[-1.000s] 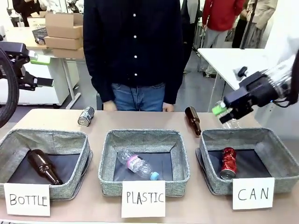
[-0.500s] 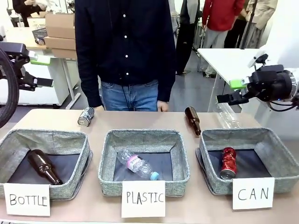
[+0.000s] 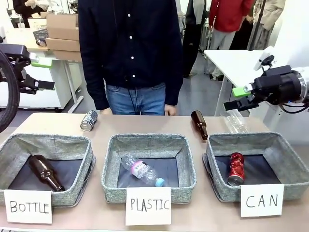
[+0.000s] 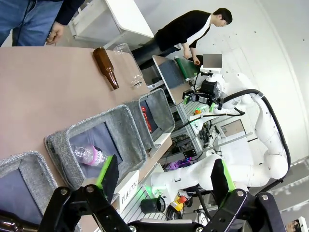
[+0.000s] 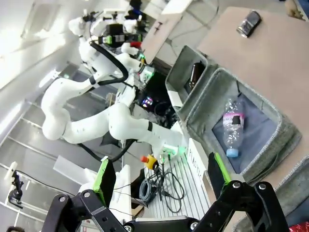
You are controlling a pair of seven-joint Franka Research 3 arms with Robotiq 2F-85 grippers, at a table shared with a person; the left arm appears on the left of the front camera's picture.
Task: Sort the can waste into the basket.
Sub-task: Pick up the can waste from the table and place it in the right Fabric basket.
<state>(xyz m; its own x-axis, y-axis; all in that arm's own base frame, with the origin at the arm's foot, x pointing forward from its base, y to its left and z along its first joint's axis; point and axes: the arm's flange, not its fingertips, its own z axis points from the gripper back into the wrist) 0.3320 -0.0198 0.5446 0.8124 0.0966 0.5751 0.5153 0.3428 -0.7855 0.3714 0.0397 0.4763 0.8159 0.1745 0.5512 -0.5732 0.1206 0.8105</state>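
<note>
Two grippers are raised in the air, and nothing is held between the fingers of either. The right gripper (image 3: 239, 98) is seen over the right side of the table (image 3: 145, 123), its green-padded fingers spread wide and pointed sideways toward the middle. Below it is the basket (image 3: 289, 159) fronted by a card (image 3: 261, 200) handwritten "CAN". The red can (image 3: 235, 168) is lying inside this basket on the dark lining, below the gripper and nearer the robot. A clear plastic bottle (image 3: 235, 122) is lying on the table just under the gripper, behind the basket's far wall. A brown bottle (image 3: 199, 124) is lying below the gripper and to its left.

The left gripper (image 3: 42, 73) is raised beyond the table's left end, its fingers likewise spread wide. The dark can (image 3: 89, 120) is lying on the bare table, below this gripper and to its right. It is well apart from the right gripper and outside the basket. A person (image 3: 130, 48) in a dark shirt is standing at the far side.
</note>
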